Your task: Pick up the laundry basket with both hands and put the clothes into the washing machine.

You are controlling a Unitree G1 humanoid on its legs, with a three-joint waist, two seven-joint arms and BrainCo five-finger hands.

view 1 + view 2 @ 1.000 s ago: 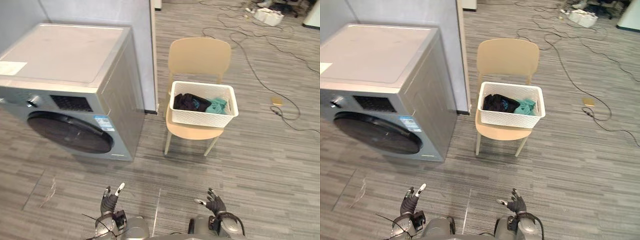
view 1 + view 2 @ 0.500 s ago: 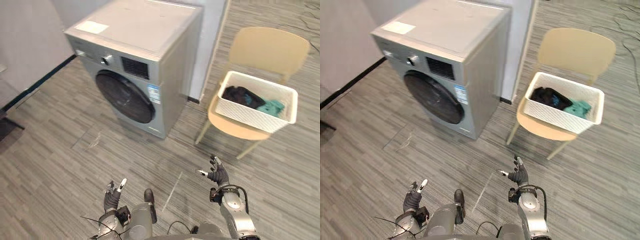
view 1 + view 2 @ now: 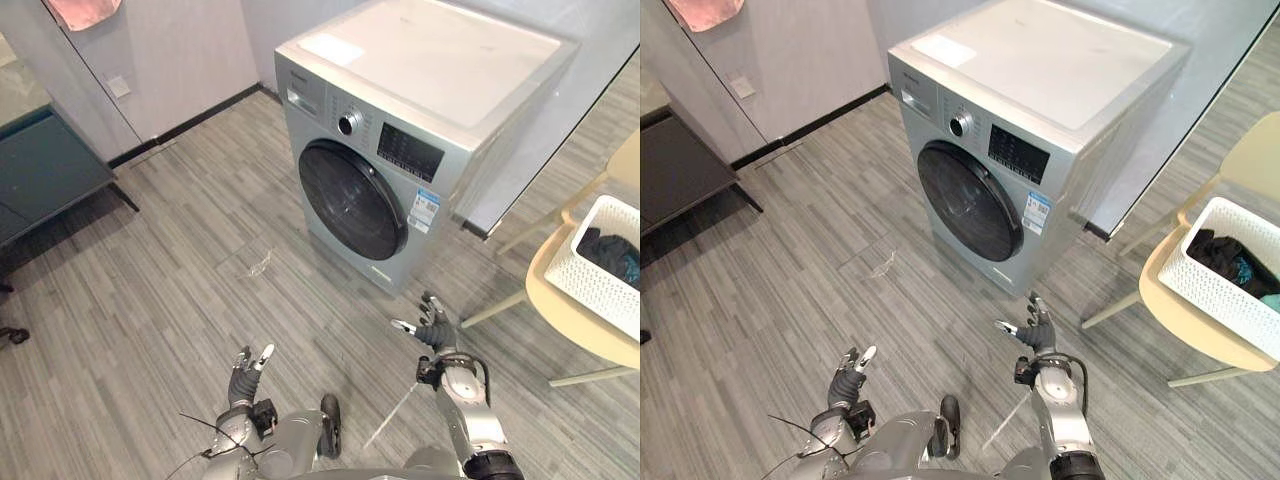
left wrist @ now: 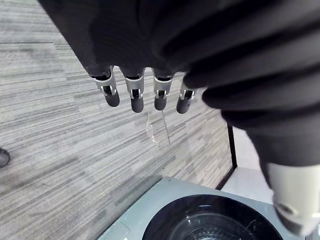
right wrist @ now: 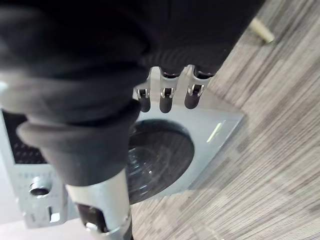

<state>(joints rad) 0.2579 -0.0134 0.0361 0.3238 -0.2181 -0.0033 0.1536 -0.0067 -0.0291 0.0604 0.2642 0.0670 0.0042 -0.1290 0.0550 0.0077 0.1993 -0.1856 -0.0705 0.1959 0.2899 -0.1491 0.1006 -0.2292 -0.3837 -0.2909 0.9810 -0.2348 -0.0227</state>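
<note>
**Q:** Task status?

**A:** Nothing done yet, as I read it. The laundry basket (image 3: 1212, 290) sits on the chair (image 3: 1195, 335) with the clothes (image 3: 1218, 252) inside. It is well off to the outer side of the right hand (image 3: 432, 332) and ahead of it. The round door (image 3: 968, 200) of the washing machine (image 3: 1040, 100) is closed. Left to do: reach the basket, lift it with both hands, open the door, load.

**Q:** Hands?

**A:** Right hand has fingers straight and spread, holding nothing, over bare floor (image 3: 200, 260). Left hand (image 3: 248, 370) is the same: fingers extended, empty. The two are well apart.

**Q:** Room to move?

**A:** The machine's lower front edge lies just ahead of the right hand, and the chair stands further out on that hand's outer side. The gap between machine and chair looks tight for a wide basket. Ahead of and outward from the left hand is open floor, as far as a dark table (image 3: 45, 175) by the wall. The door will probably swing into the space ahead of both hands, so keep clear there.
</note>
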